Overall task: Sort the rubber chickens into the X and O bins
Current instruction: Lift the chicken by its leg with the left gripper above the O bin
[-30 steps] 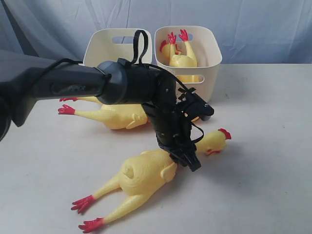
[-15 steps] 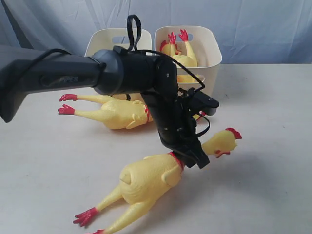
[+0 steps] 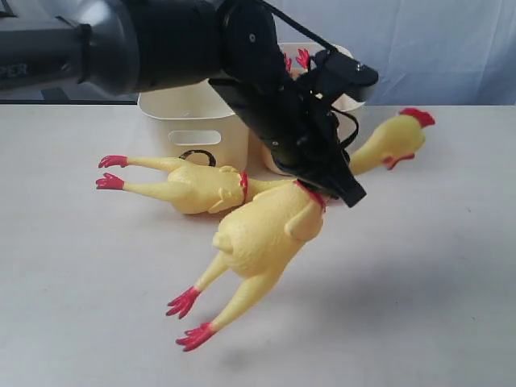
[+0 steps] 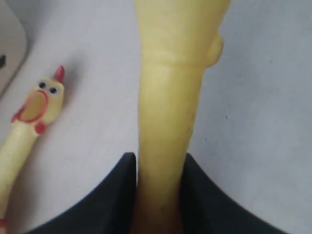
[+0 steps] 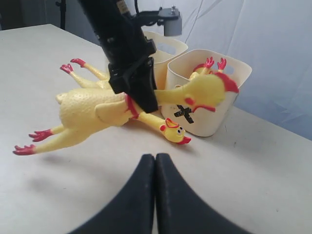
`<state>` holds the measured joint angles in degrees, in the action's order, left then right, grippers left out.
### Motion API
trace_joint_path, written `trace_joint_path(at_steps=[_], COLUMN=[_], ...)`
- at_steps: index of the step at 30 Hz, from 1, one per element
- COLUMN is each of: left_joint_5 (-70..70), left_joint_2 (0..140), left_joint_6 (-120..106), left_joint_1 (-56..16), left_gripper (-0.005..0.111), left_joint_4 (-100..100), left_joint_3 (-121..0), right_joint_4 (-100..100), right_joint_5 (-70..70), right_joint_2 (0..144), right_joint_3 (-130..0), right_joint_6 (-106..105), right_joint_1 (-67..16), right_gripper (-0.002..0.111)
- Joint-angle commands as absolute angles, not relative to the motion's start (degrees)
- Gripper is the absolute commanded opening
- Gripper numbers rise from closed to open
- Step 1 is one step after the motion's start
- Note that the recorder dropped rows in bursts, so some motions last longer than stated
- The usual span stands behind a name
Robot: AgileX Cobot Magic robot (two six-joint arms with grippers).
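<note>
your left claw (image 4: 158,192) is part-way closed around the neck of a large rubber chicken (image 3: 266,230), one jaw on each side just above the red neck band, and the bird hangs clear of the table (image 3: 451,266). its long axis is tilted: head high on the right, body and red feet low toward the front left. so most of the weight and length sits below and to the left of the grip, not under it.

the o bin (image 3: 169,121) and the x bin (image 5: 219,119) stand side by side just behind the claw, the x bin on the right. the x bin already holds one chicken (image 5: 204,70) with its feet up; the arm hides most of it from outside, so its size is hard to judge. another large chicken (image 3: 193,189) lies on the table in front of the o bin, head toward the x bin.

your right claw (image 5: 155,161) is closed on nothing, high over the table and well apart from the bins. the left arm is the nearer one; you probably need the trailing feet past the rim first.
</note>
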<state>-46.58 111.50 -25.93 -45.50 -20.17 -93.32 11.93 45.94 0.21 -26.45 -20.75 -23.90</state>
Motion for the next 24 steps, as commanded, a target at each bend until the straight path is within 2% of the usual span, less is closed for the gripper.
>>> trace_joint_path(at_steps=[1, 11, 24], left_joint_5=[-41.0, -37.7, -30.5], left_joint_2=[108.0, 97.3, 85.2], left_joint_6=[-25.5, -25.6, -26.1], left_joint_1=[-44.0, -39.9, -27.6], left_gripper=[0.000, 0.000, 0.000], left_joint_4=[-20.4, -21.9, -32.6], left_joint_3=[-93.8, -93.8, -93.8], right_joint_4=[11.8, 11.8, 11.8], right_joint_5=[45.4, 45.4, 45.3], right_joint_2=[0.0, 0.0, 0.0], right_joint_3=[-26.7, -26.7, -26.7], right_joint_6=[-20.8, -20.8, -20.8], right_joint_1=[-24.0, -24.0, -24.0], right_gripper=[0.000, 0.000, 0.000])
